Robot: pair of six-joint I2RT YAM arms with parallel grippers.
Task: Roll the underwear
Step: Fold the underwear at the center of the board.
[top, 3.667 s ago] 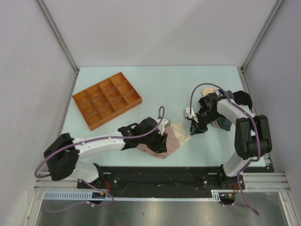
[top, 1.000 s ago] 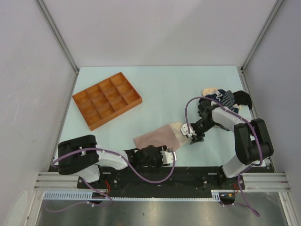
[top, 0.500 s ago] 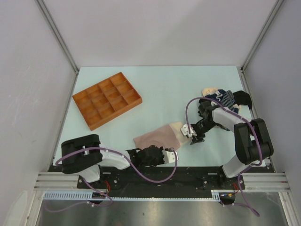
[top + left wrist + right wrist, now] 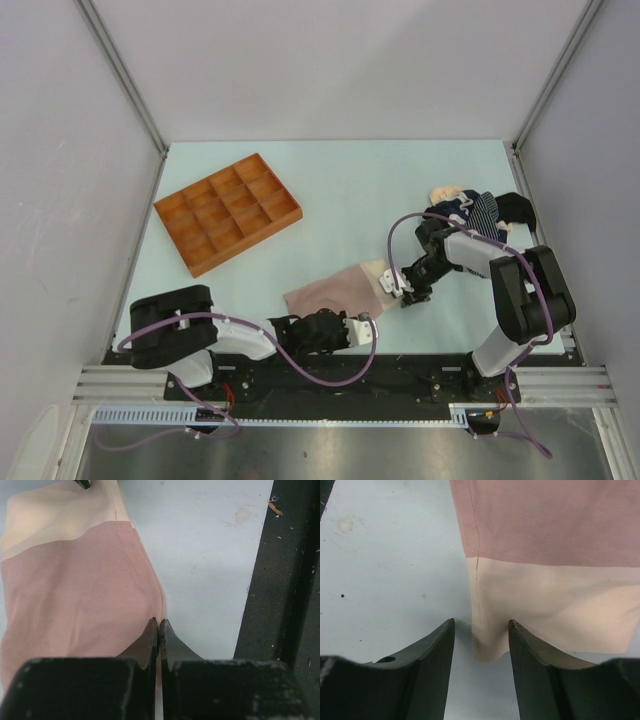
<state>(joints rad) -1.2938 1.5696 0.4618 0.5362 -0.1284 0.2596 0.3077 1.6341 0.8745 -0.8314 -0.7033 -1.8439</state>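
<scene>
Currently the pink-beige underwear (image 4: 335, 290) lies flat on the desk (image 4: 340, 180) toward 6 o'clock, with its cream waistband pointing to 3 o'clock. Left claw (image 4: 158, 622): fingers pressed together at the garment's near seam edge; whether cloth is pinched cannot be told. Right claw (image 4: 481, 625): fingers apart, straddling the waistband corner. The other underwear (image 4: 470, 210) is heaped at 2 o'clock. The orange tray (image 4: 227, 212) sits at 10 o'clock.
</scene>
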